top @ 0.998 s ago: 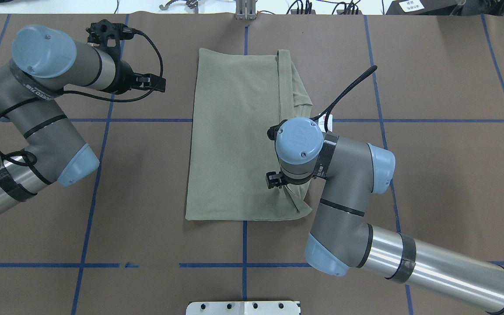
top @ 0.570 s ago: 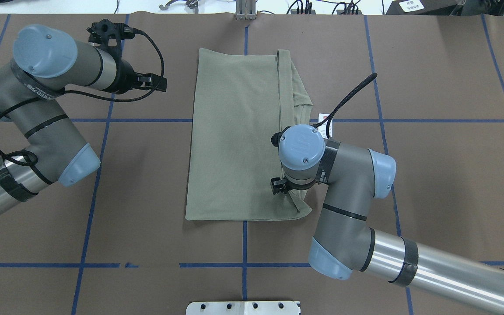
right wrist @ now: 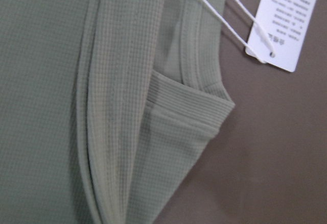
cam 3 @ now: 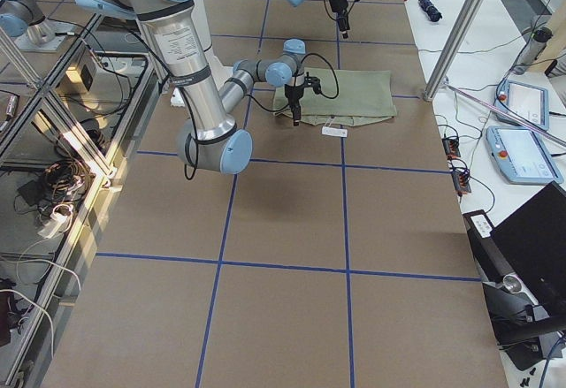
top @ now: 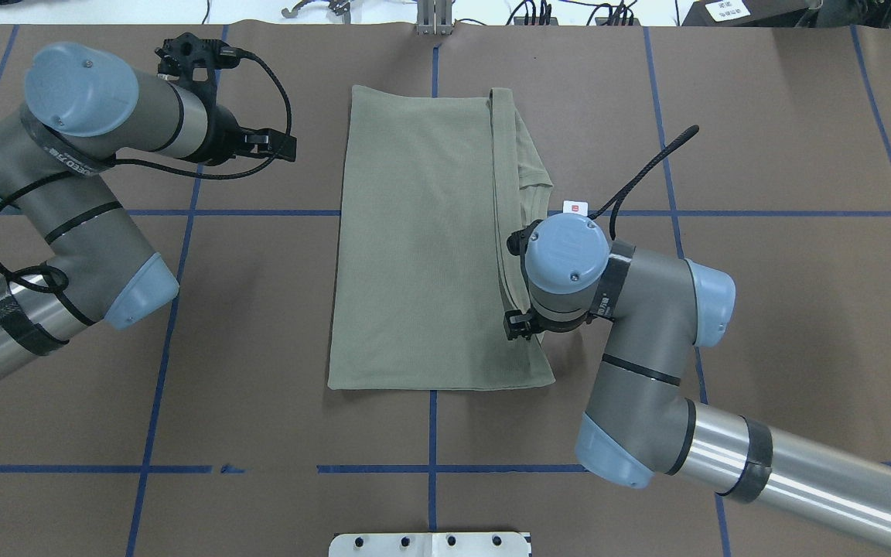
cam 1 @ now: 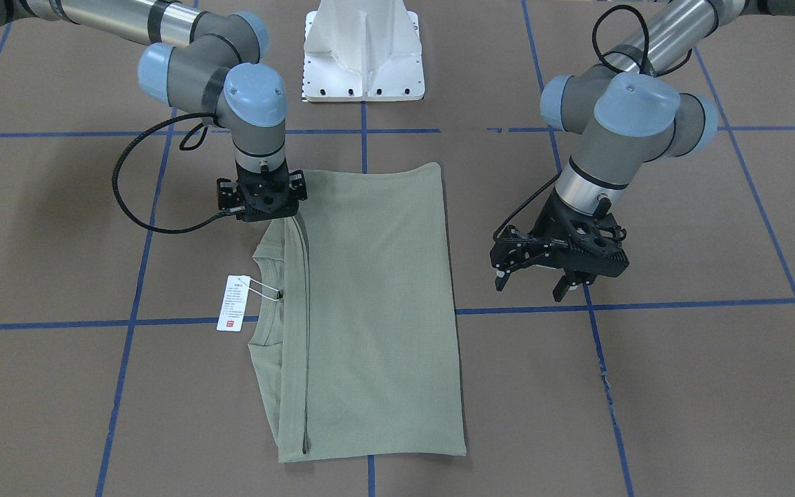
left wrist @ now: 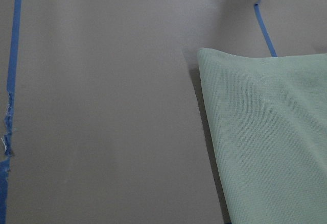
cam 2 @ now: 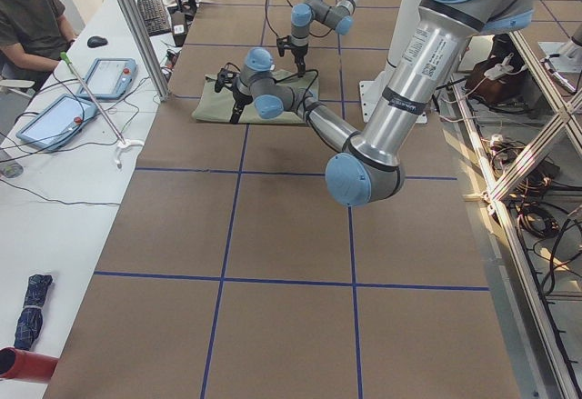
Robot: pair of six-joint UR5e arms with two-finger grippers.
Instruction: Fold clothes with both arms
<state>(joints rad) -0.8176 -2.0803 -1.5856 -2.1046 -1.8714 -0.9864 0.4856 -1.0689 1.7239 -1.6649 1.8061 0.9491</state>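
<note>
Nearest the robot, the right gripper (cam 1: 266, 210) points straight down at the right edge of the shirt (top: 414, 247), toward its near end. It is open and not pinching the cloth. The shirt lies flat in the middle of the table (top: 762, 325), folded into a long rectangle running away from the robot, with a folded-in strip along its right side. Past the right gripper, the neck (right wrist: 190, 50) opens toward that right edge, and the tag (cam 1: 234, 304) rests on the table just beside it, tied on by string. Farther out, beside the shirt's far left corner and apart from it, the left gripper (cam 1: 532, 283) hangs above the table with its fingers (cam 1: 561, 290) spread, holding nothing.
</note>
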